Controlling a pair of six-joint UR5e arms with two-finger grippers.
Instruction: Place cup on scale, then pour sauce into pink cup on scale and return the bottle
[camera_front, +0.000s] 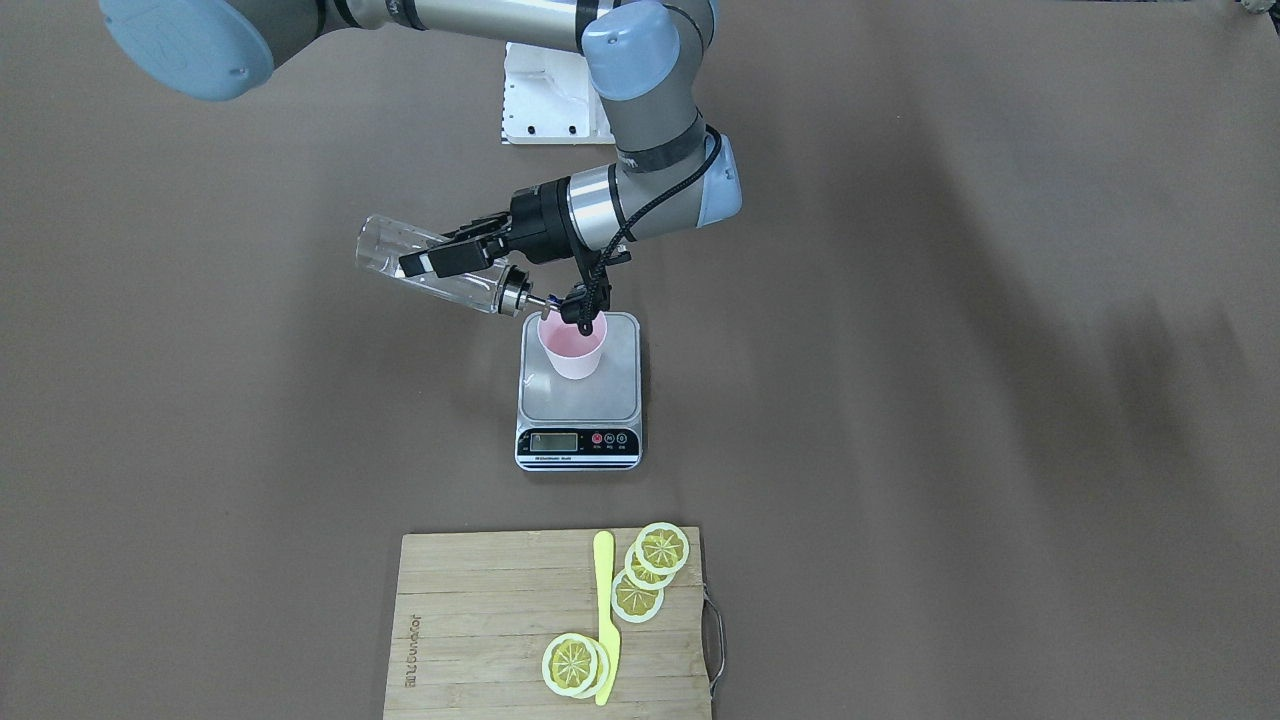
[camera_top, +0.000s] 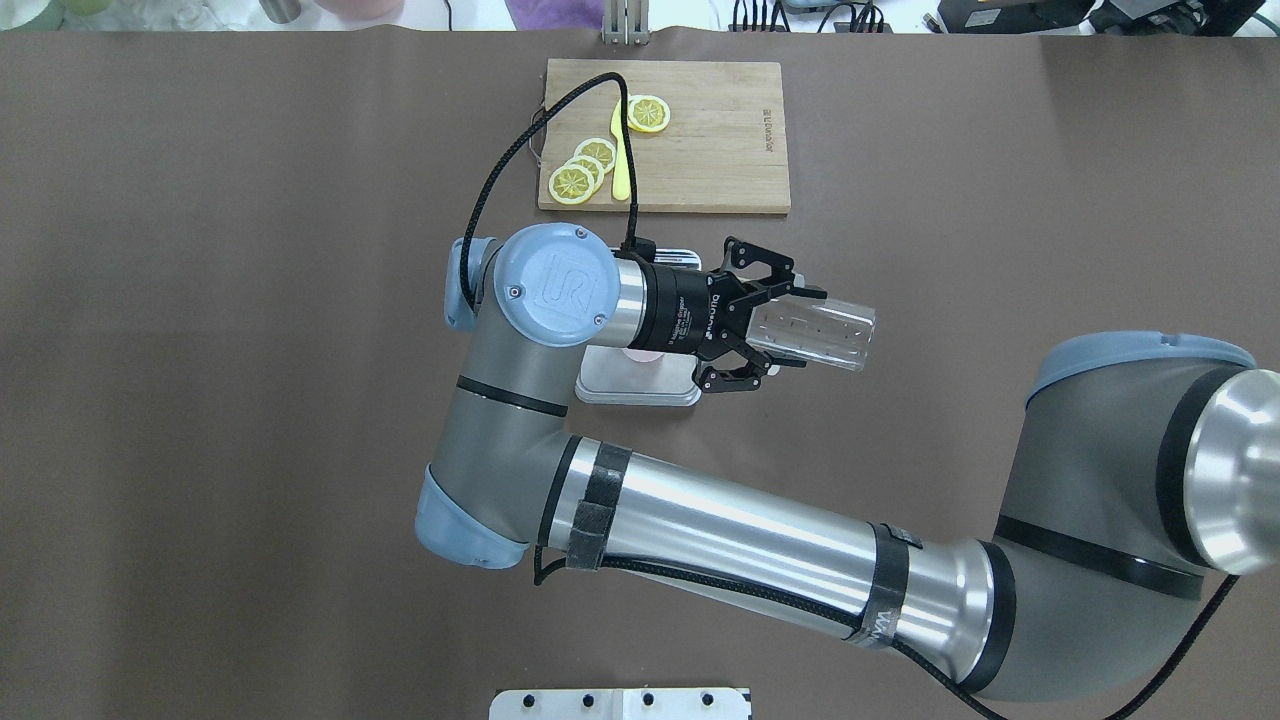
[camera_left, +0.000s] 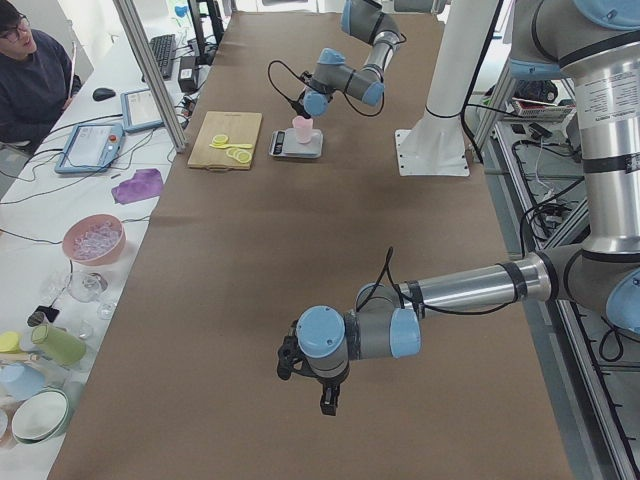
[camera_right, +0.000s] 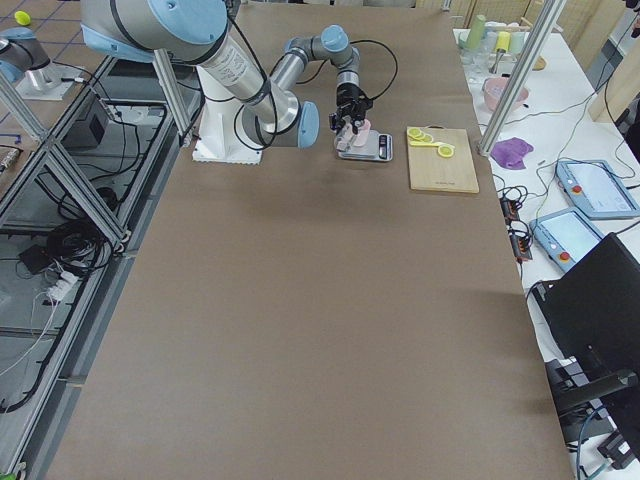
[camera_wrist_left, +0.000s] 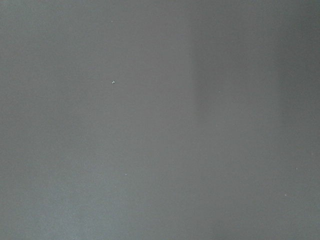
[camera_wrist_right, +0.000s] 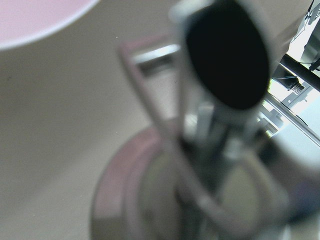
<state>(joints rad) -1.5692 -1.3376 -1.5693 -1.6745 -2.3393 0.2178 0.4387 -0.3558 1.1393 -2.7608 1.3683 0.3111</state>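
Bottle (camera_front: 430, 268) of clear glass is clenched across its body by the right claw (camera_front: 445, 255). It is tilted so the metal spout (camera_front: 515, 296) hangs lower than the base and ends at the cup's rim on the side nearest the claw. The cup (camera_front: 572, 352) stands on the scale (camera_front: 620, 385), below the claw toward its wrist.

With the spout so close to the rim's edge, a thin stream could fall short and land on the steel platform. A further dip might nudge the light cup over. Smooth glass may also slip in the fingers.

A black cable (camera_front: 590, 312) from the wrist dangles over the cup's mouth and could snag it on withdrawal.

The cutting board (camera_front: 480, 620) lies close to the scale. Whether the left claw (camera_left: 325, 385) is clenched or released, I cannot tell.
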